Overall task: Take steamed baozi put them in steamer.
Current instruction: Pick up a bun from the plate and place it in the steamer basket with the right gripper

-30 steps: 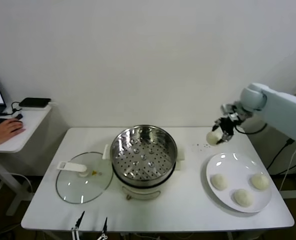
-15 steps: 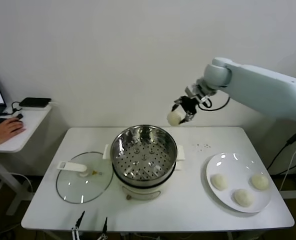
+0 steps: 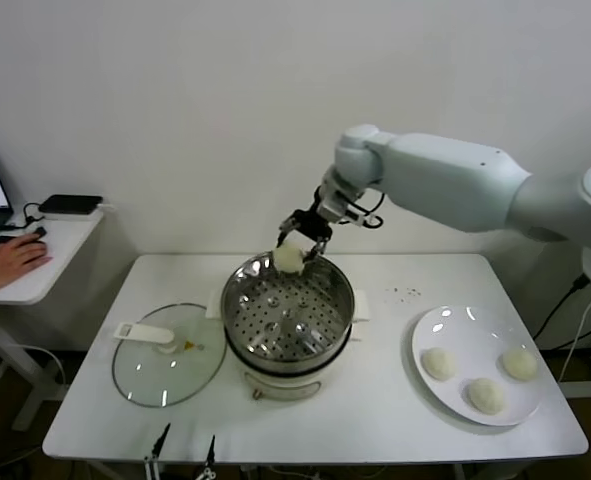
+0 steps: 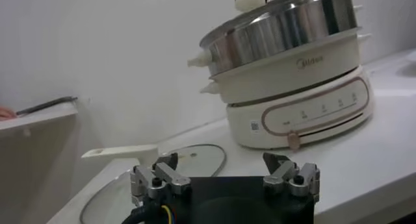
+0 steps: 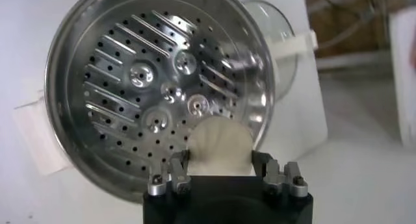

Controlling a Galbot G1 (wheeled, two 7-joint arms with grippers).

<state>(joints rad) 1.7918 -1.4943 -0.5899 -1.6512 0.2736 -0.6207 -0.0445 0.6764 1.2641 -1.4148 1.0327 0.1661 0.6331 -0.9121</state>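
Head view: my right gripper (image 3: 297,243) is pinching one baozi (image 3: 288,258) just above the steamer's (image 3: 287,310) far rim; three more baozi (image 3: 437,363) sit on the plate (image 3: 472,326), well off from it.
Left wrist view: my left gripper (image 4: 224,178) is parked low with fingers spread, glass lid (image 4: 188,156) just past it, steamer (image 4: 286,69) further on.
Right wrist view: baozi (image 5: 218,145) clamped between my fingers (image 5: 178,166), perforated steamer (image 5: 156,89) floor right below.
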